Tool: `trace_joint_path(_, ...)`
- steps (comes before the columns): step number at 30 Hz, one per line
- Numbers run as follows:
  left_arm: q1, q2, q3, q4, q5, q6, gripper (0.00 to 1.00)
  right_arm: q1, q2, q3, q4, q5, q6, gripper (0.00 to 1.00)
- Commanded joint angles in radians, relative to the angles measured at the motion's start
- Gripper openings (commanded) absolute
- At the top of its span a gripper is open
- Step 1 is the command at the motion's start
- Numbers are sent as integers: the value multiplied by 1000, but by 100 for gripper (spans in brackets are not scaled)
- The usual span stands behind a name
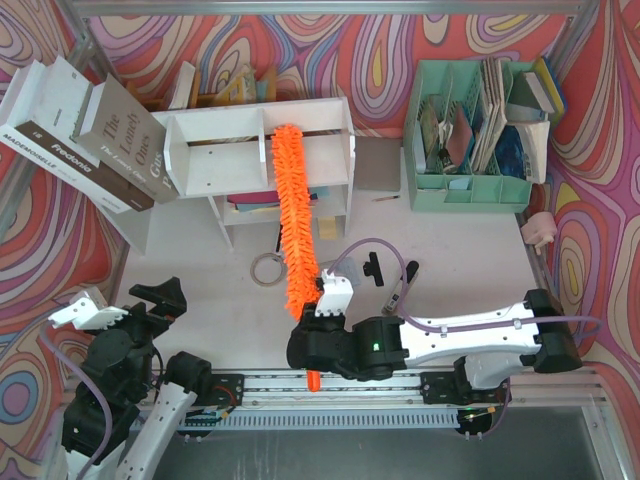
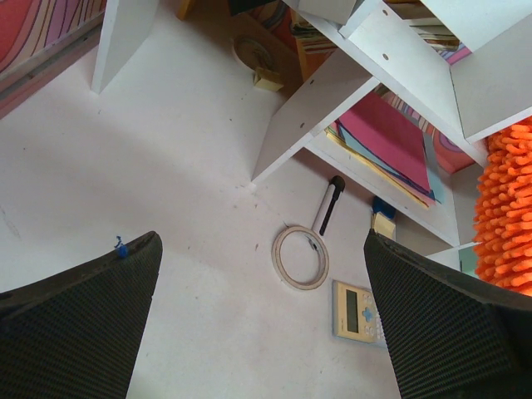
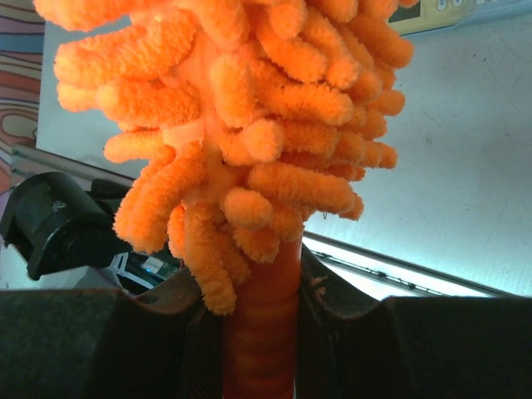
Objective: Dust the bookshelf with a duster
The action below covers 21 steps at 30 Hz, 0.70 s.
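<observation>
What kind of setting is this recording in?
Likely a staged robot test booth dressed as a study corner: swirl-patterned backdrop walls enclose a white table, robot arms are bolted at its near edge, and a bookshelf and green organizer stand on it.

Orange duster (image 1: 295, 210), white bookshelf (image 1: 220, 165), mint green organizer (image 1: 470, 193), swirl-patterned walls (image 1: 400, 40)

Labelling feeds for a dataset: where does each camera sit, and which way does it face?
Top: above and behind, looking down on bookshelf and duster; left arm and right arm show.
Left wrist: faces table and tape ring through open left gripper.
Right wrist: looks along duster; right gripper shut on its handle.
Shared: duster, in all three.
</observation>
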Motion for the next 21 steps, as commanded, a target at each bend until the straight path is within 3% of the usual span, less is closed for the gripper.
trace_joint_path(1, -5, -14, -11, 4, -9, -4, 98, -10, -8, 27, 33, -22, -20, 0)
trace_joint_path(12, -5, -11, -12, 4, -12, -5, 99, -10, -15, 78, 55, 62, -97, 0)
trace_joint_path(21, -5, -11, -14, 4, -13, -6, 99, -10, -85, 20, -251, 191, 294, 0)
